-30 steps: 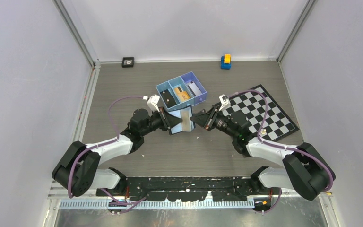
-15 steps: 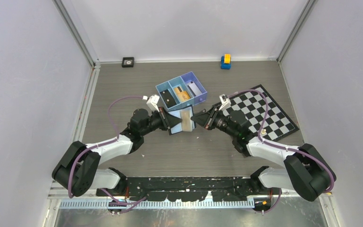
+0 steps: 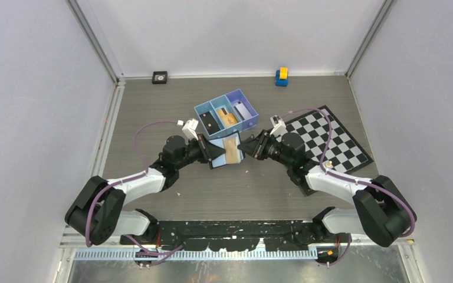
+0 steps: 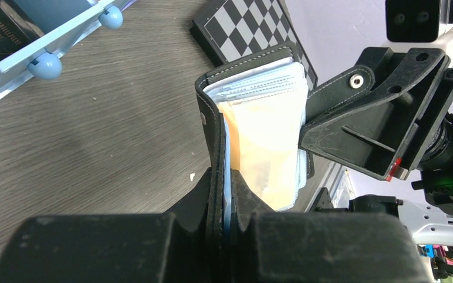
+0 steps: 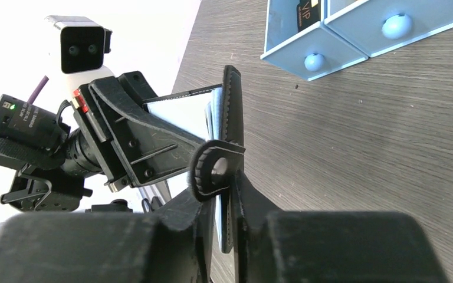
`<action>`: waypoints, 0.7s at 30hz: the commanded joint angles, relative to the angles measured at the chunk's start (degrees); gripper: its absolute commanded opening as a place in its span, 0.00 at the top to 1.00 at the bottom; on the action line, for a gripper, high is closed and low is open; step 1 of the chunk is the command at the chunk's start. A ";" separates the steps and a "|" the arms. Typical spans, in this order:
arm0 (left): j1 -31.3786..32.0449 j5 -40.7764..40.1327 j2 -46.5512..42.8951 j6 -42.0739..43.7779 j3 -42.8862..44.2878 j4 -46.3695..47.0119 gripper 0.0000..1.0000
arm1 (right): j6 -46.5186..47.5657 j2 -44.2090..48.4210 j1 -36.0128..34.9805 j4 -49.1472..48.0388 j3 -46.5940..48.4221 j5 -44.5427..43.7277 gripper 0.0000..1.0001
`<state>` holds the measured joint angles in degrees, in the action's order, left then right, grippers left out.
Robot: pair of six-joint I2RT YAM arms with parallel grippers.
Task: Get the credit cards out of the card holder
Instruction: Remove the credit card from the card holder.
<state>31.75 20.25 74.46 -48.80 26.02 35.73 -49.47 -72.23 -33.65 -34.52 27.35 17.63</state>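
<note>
The black holder (image 3: 227, 152) hangs open above the counter (image 3: 153, 106), between the pincers. The left pincer (image 4: 224, 188) is clenched on one flap, the right pincer (image 5: 224, 188) on the other. Its inside is pale bluish, with an orange-gold card (image 4: 265, 147) tucked in, just ahead of the left pincer

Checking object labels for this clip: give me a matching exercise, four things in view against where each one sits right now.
Things:
1. card holder
2. blue tray
3. chequered board
4. yellow-and-blue block

Places:
a. alone at the far edge, right of centre
b. clamped between the left gripper and the right gripper
c. just beyond the card holder, in the middle
d. lying flat on the right side

Pairs: 1-b, 2-c, 3-d, 4-a
</note>
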 commanded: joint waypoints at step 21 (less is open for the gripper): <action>0.77 7.43 0.74 -1.45 2.23 9.73 1.00 | 1.39 -7.87 -2.65 0.82 4.71 6.20 0.39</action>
<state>32.16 24.18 74.70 -49.36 26.02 38.61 -49.19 -78.06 -35.35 -33.95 28.73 22.11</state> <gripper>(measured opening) 0.074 0.579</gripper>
